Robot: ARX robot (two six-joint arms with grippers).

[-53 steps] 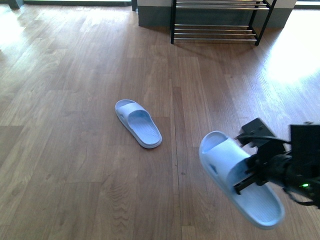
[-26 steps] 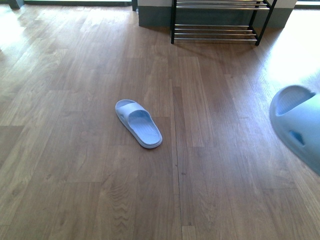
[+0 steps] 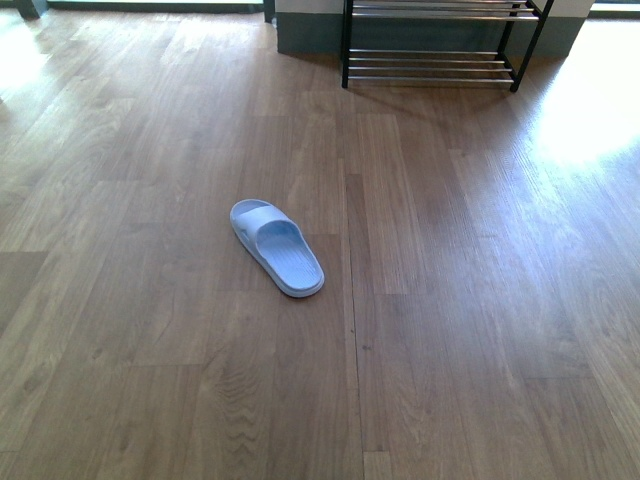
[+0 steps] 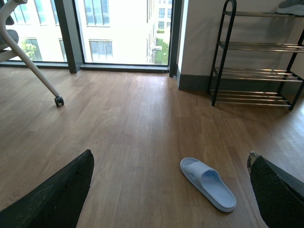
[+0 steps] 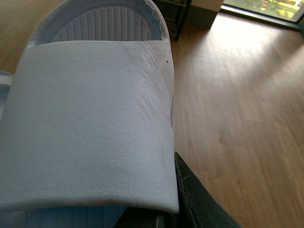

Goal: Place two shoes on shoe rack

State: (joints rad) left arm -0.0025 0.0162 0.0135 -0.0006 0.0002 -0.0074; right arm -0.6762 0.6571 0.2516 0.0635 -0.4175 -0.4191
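Two pale blue slides are what we're dealing with. We're carrying the held slide (image 5: 95, 118) in the right gripper (image 5: 171, 213). Its jaws are pinching the strap, probably because that band is giving the easiest bite. One dark finger (image 5: 202, 199) is showing at the lower right of the right wrist view. The floor slide (image 3: 278, 247) is lying sole-down on the wood floor (image 3: 150, 350), centre-left of the front view, well apart from the shoe rack (image 3: 430, 68) at the top edge. The left gripper (image 4: 170, 159) is hanging empty, jaws spread wide, looking ready for that one. Compared with a second ago, the held slide is no longer showing in the front view's lower right.
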